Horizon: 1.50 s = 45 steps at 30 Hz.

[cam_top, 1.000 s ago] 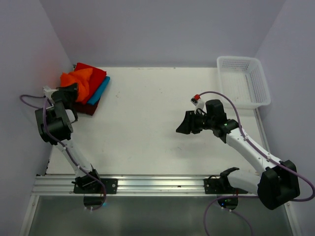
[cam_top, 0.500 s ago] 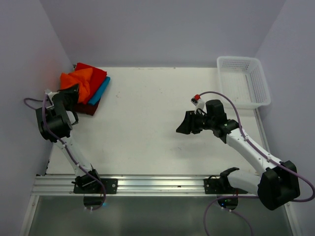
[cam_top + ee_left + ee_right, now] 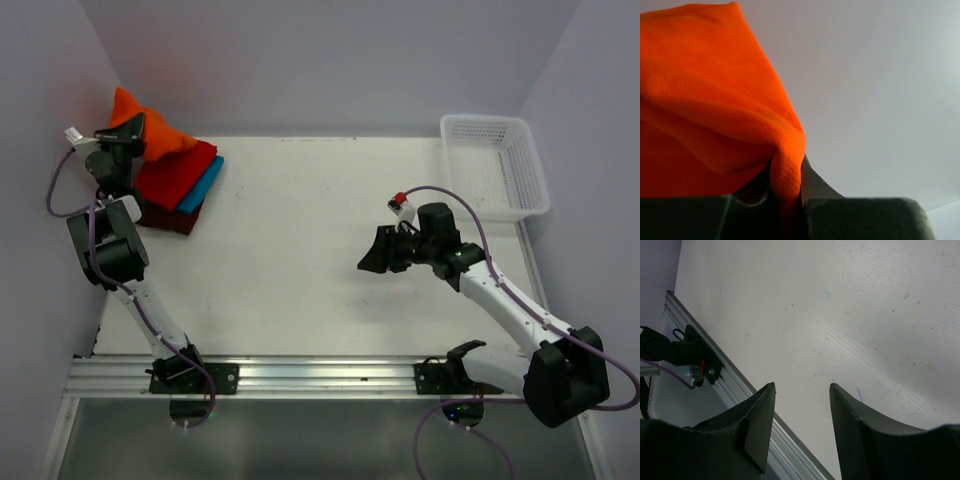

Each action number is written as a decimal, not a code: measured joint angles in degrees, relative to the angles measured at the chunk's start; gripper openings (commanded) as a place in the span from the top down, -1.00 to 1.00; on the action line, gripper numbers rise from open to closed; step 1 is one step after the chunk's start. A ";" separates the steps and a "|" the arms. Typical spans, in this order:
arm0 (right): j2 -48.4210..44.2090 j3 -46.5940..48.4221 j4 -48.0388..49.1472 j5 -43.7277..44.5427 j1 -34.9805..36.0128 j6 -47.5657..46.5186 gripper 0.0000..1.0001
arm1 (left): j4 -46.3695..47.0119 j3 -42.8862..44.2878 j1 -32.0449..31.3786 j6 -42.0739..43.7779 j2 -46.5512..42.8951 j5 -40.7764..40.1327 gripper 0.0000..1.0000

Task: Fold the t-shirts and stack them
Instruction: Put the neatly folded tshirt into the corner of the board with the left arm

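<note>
My left gripper (image 3: 135, 128) is shut on a fold of the bright orange t-shirt (image 3: 155, 133) and holds it lifted above the stack at the table's far left corner. In the left wrist view the orange cloth (image 3: 715, 100) is pinched between the two dark jaws. Under it lie the folded red t-shirt (image 3: 178, 173), the turquoise-blue t-shirt (image 3: 203, 184) and the dark maroon t-shirt (image 3: 170, 218). My right gripper (image 3: 366, 258) is open and empty over the middle right of the table, far from the stack; it also shows in the right wrist view (image 3: 802, 386).
A white plastic mesh basket (image 3: 496, 165) stands at the far right corner. The side walls stand close to both arms. A metal rail (image 3: 320, 375) runs along the table's near edge.
My left gripper has risen and swung toward the back left wall, pulling the orange t-shirt up off the stack. The right arm has not moved.
</note>
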 measured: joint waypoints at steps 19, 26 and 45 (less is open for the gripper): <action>0.00 0.00 -0.02 -0.02 0.26 0.00 -0.09 | -12.04 -23.98 0.70 1.11 -9.38 -3.52 -1.00; 0.00 0.00 -0.04 -0.04 0.26 0.00 -0.13 | -32.26 -24.98 0.94 5.86 -19.76 -4.98 -1.00; -1.53 0.00 -0.13 0.11 0.26 0.02 -0.19 | -58.95 -27.30 -1.77 38.49 -53.92 -3.85 -1.00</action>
